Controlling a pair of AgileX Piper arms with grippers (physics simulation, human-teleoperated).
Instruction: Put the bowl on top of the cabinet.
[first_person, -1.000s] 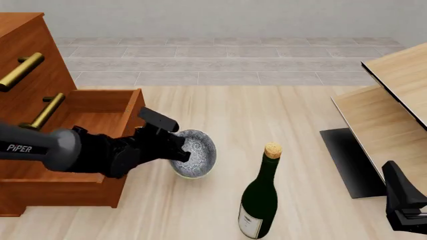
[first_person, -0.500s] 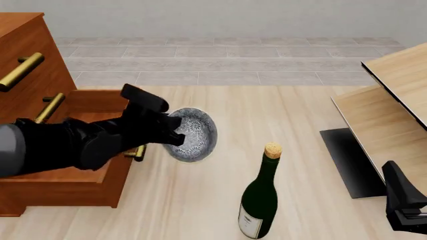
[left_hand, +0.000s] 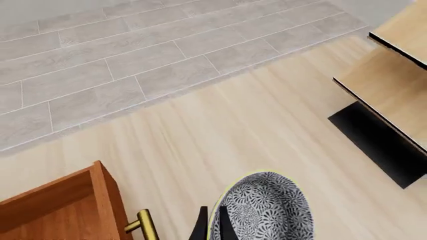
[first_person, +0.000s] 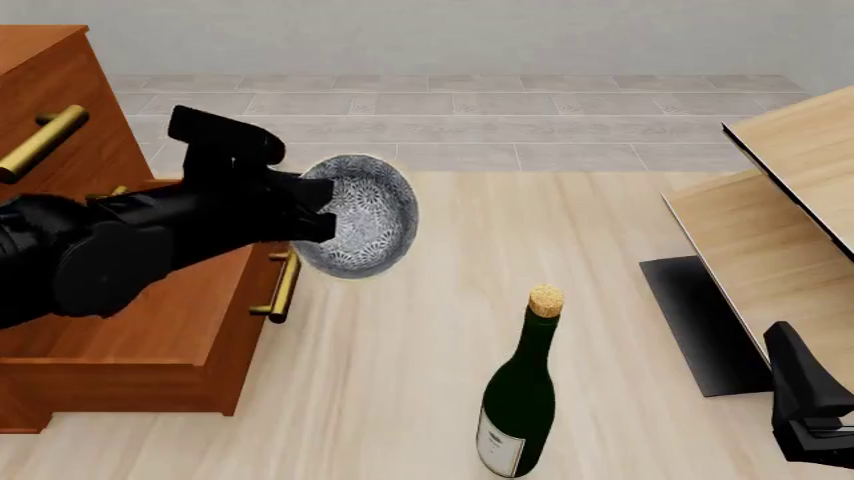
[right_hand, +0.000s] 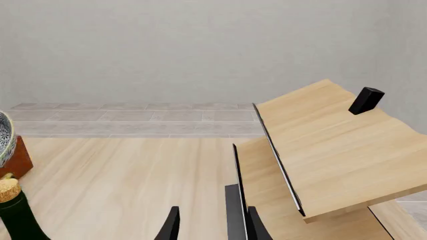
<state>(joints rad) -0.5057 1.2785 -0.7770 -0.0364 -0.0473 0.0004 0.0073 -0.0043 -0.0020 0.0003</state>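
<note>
Bowl (first_person: 358, 227): held tilted in the air, just right of the cabinet (first_person: 80, 300).
Left gripper (first_person: 310, 208): clamped on the bowl's rim.
Right gripper (right_hand: 208, 227): fingers kept apart, nothing held.

Bright, even simulator light
Sharp renders without blur or glare; only faint soft shadows lie on the pale surface (first_person: 441, 380)

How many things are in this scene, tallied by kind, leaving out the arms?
Bowls: 1, the speckled bowl held in the left gripper
Bottles: 1, the green corked bottle
Furniture pieces: 2, the reddish-brown cabinet and the pale wood unit
Total: 4
</note>
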